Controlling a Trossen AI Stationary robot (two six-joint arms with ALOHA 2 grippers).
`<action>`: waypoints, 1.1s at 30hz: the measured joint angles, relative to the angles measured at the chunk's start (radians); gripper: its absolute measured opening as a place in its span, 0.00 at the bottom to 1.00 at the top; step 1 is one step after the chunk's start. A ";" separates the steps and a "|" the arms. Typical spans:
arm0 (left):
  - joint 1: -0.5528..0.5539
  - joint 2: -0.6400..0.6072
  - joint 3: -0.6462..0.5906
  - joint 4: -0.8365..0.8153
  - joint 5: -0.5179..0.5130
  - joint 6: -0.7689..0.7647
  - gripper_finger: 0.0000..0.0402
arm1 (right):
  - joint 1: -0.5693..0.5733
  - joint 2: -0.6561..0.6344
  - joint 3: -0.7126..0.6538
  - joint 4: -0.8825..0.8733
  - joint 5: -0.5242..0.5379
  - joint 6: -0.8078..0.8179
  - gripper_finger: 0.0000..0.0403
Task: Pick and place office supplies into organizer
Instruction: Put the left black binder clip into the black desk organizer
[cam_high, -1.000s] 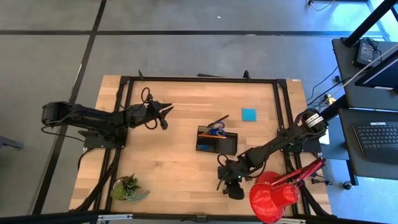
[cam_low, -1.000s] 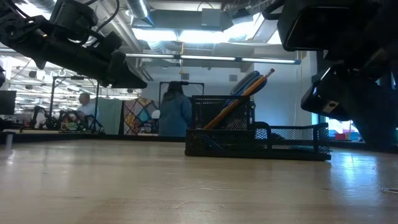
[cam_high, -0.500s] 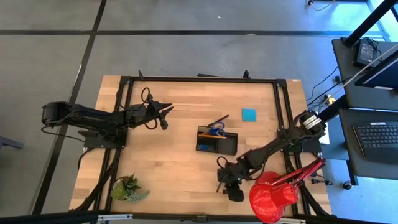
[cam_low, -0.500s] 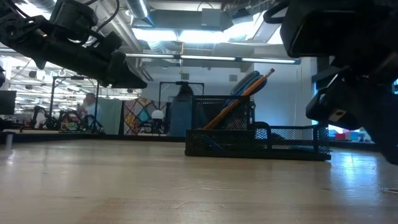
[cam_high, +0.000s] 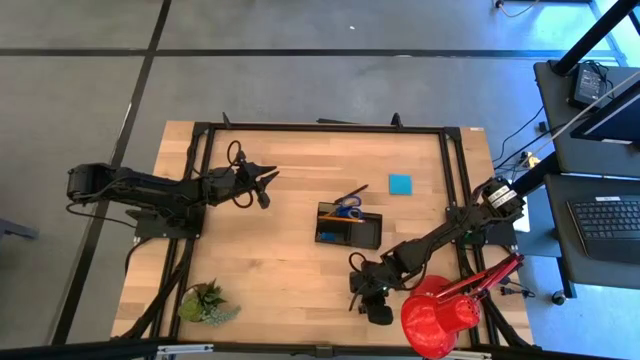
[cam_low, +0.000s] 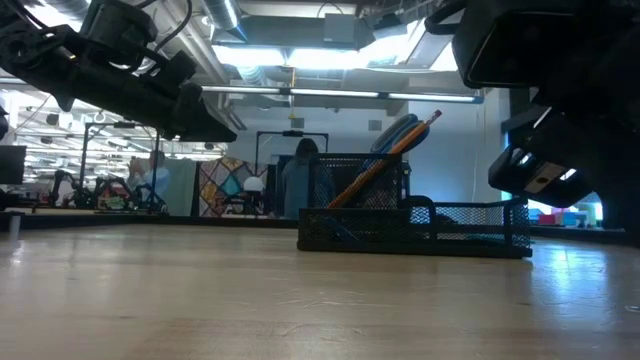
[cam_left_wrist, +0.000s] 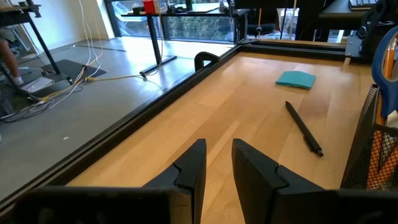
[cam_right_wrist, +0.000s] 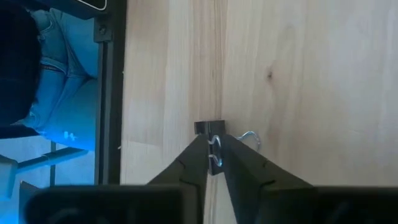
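Down at the near right, the right gripper (cam_right_wrist: 214, 163) is pinching a binder clip (cam_right_wrist: 210, 132) by its wire handle, readying to lift it toward the organizer (cam_high: 350, 226), while the left gripper (cam_left_wrist: 216, 167) is waiting empty, slightly ajar.

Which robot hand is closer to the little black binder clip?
The right gripper: its fingers pinch the binder clip at the table's near edge. The left gripper waits far across the table, beyond the organizer.

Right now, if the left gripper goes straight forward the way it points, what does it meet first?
The left gripper points over bare wooden table. The slim black pen and black mesh organizer lie off to one side, so the way looks free to the table's black edge rail, though depth is unclear.
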 joint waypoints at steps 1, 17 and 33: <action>0.000 0.000 0.000 0.000 0.000 0.000 0.18 | 0.000 0.000 0.000 0.000 0.000 0.000 0.12; 0.000 0.000 0.000 0.000 0.000 0.000 0.18 | -0.002 0.020 0.001 0.026 -0.039 -0.027 0.01; 0.000 0.000 0.000 -0.016 0.000 0.000 0.18 | -0.038 -0.170 0.000 -0.047 0.344 -0.254 0.01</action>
